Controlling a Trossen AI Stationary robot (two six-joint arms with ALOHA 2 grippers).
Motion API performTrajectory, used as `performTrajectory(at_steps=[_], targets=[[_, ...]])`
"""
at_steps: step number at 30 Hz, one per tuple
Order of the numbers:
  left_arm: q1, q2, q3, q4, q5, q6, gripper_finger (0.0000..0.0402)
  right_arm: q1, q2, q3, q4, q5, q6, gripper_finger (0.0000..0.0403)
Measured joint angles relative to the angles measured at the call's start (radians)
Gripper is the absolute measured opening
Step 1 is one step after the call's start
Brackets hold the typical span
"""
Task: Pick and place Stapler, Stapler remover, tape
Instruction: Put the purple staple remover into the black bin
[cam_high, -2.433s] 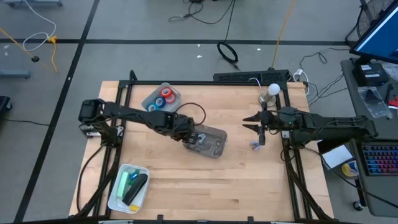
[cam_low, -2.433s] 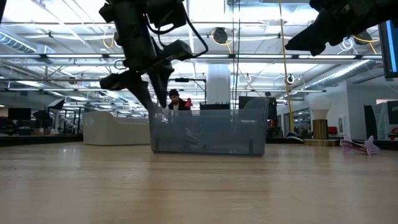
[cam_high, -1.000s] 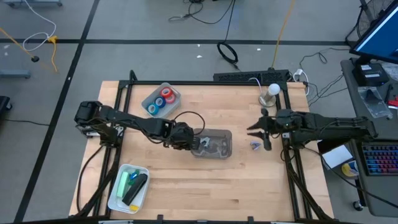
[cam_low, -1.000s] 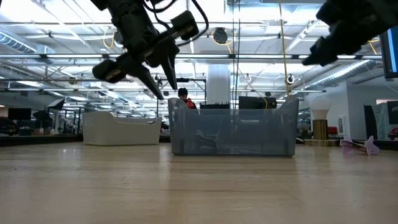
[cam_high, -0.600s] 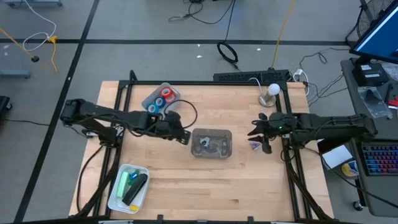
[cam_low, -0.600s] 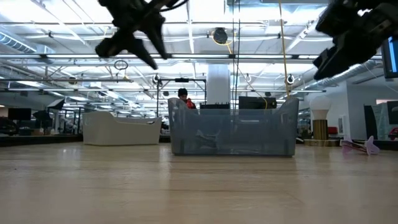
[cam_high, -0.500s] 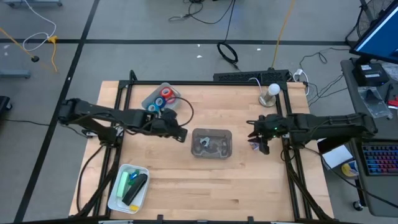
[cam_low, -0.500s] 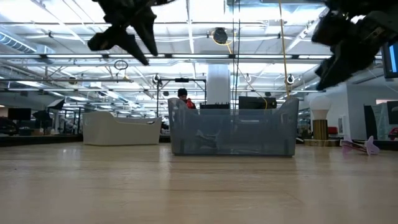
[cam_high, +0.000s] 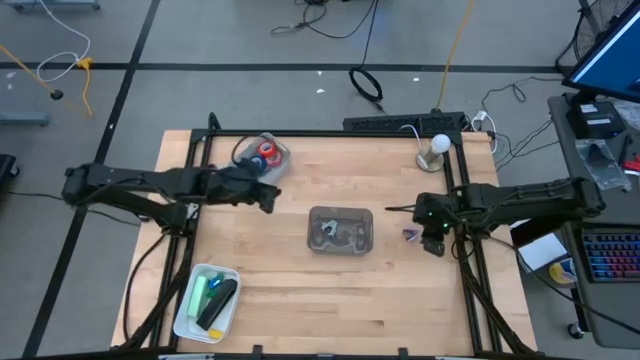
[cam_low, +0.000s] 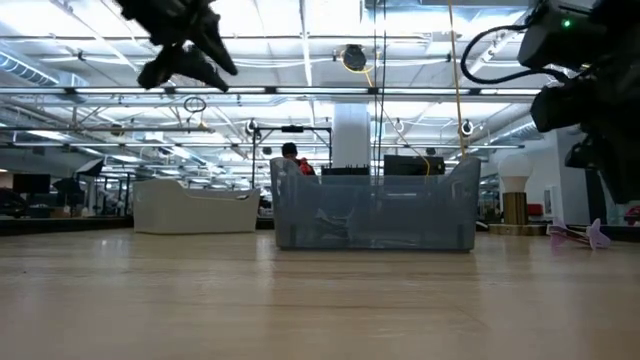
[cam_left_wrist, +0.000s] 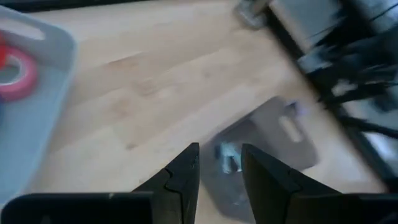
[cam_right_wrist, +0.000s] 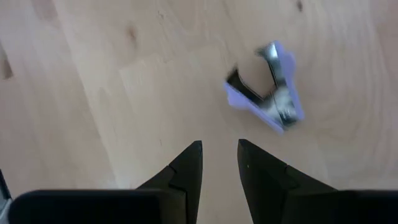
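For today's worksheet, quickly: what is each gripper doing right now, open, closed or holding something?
Left gripper: fingers slightly apart, holding nothing, beside the tape bin.
Right gripper: fingers slightly apart, empty, above the purple staple remover.

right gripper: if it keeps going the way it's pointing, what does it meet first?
Probably bare table. The right gripper points down at the wood, jaws a little apart and empty. The purple staple remover lies just off its line, so it likely misses it, though depth is unclear.

Bare table (cam_high: 400, 290) rings the central clear bin (cam_high: 340, 229).
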Motion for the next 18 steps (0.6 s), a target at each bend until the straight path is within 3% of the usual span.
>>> performTrajectory(at_steps=[8, 18], targets=[[0.006, -0.245, -0.333, 0.435, 0.075, 0.13, 0.0117, 0.015, -0.004, 0.001, 0.062, -0.007, -0.096, 0.0093], [0.008, -0.463, -0.539, 0.474, 0.04, 0.134, 0.0117, 0.044, 0.069, 0.001, 0.176, 0.049, -0.111, 0.0093]])
